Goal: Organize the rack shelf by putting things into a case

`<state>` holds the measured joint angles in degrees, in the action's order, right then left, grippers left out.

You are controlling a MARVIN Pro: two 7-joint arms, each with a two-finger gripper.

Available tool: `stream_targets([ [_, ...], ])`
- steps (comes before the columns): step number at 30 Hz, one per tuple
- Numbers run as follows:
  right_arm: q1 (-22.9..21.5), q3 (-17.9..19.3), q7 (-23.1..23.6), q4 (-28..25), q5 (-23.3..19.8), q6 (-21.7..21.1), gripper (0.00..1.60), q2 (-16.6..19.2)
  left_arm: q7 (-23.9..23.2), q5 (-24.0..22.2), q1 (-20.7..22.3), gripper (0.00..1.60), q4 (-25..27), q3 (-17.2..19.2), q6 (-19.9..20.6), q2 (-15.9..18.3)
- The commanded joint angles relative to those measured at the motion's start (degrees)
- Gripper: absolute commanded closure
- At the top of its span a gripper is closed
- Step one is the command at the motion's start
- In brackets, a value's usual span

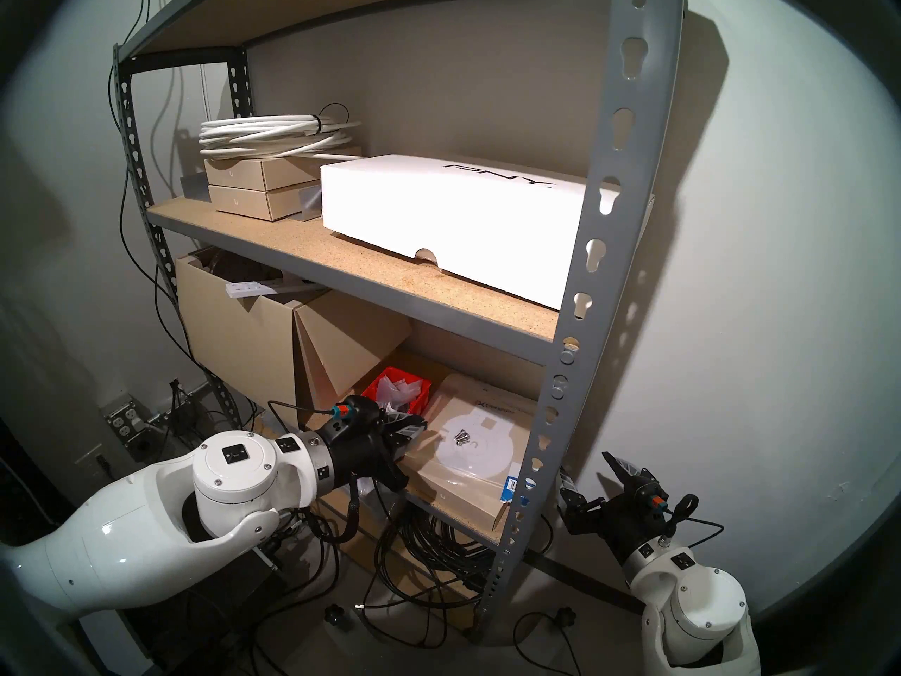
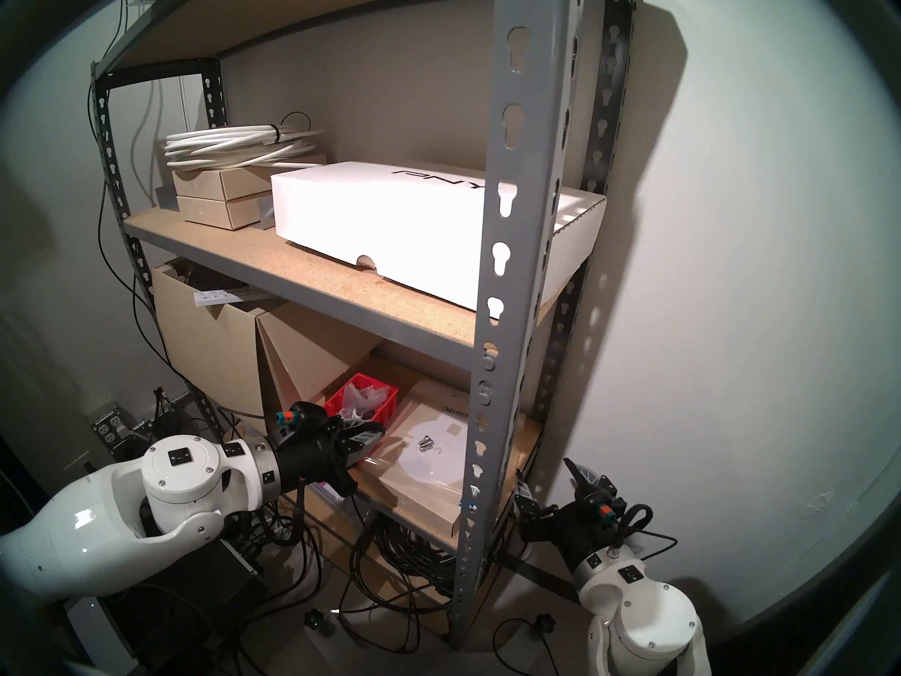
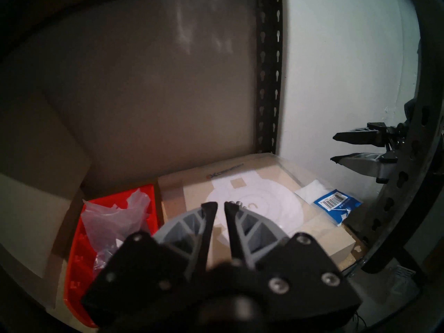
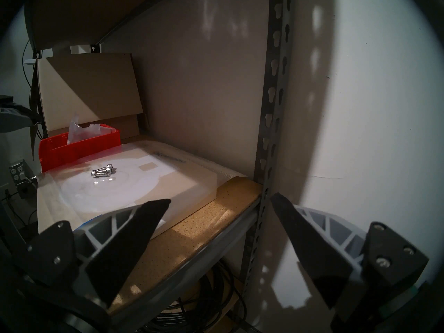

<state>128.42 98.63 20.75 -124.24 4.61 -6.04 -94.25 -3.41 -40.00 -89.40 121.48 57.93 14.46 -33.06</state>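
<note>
The left arm reaches in from the lower left of the head view, its white elbow bent and the black wrist nearly level, pointing toward 3 o'clock into the lower bay of the rack shelf (image 1: 604,250). The left gripper (image 3: 220,206) has its fingers drawn close with a narrow slit showing between the tips, and nothing is seen pinched there. In its wrist view the red case (image 3: 79,253) sits at about 8 o'clock from the fingertips, holding crumpled clear plastic bags (image 3: 115,219); the case stands on the shelf board just beside a flat tan box (image 3: 283,231) wrapped in clear film. The screws (image 4: 102,171) lie on top of that box, on its white round print; two are clear, lying side by side and touching, a third cannot be made out. In the left wrist view they peek out just past the right fingertip, at about 1 o'clock from the gap, near it but apart. In the head view they lie at 3 o'clock from the left gripper, with the case at its 12 o'clock.

The right arm stands outside the rack's front right upright, forearm raised, and the right gripper (image 4: 219,202) is spread wide and empty, with the screws at about 10 o'clock from it, well apart
</note>
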Motion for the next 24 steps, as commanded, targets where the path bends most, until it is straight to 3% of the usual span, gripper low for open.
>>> stream_targets([
  [1,-0.3,0.1,-0.1,-1.2,0.0,0.2,0.0,0.1,-1.0,1.3,3.6,0.78,-0.7,-0.9,0.6,-3.0],
  [3,-0.3,0.1,-0.1,-1.2,0.0,0.2,0.0,0.0,-0.6,1.5,3.7,0.92,-0.7,-1.3,1.0,-3.2],
  [6,-0.3,0.1,-0.1,-1.2,0.1,0.2,0.0,0.0,-0.8,2.0,3.9,0.81,-1.3,-1.9,1.3,-3.5],
  [9,-0.3,0.1,0.0,-1.2,0.1,0.2,0.0,0.0,-1.7,2.2,4.4,0.83,-2.1,-2.6,1.5,-3.9],
  [11,-0.3,0.1,0.0,-1.2,0.1,0.2,0.0,0.0,-1.4,2.9,4.7,0.7,-2.5,-3.3,1.8,-4.7],
  [12,-0.3,0.1,0.0,-1.2,0.1,0.2,0.0,0.0,-1.4,3.0,4.9,0.24,-2.6,-3.4,2.0,-4.9],
  [13,-0.3,0.1,0.0,-1.2,0.1,0.2,0.0,0.0,-1.4,3.0,4.9,0.24,-2.6,-3.4,2.0,-4.9],
  [14,-0.3,0.1,0.0,-1.2,0.1,0.2,0.0,0.0,-1.9,2.9,5.2,0.04,-2.7,-3.6,2.1,-5.0],
  [24,-0.3,0.1,0.0,-1.2,0.1,0.2,0.0,0.0,-1.6,3.9,5.3,0.0,-2.0,-3.6,2.1,-4.9],
])
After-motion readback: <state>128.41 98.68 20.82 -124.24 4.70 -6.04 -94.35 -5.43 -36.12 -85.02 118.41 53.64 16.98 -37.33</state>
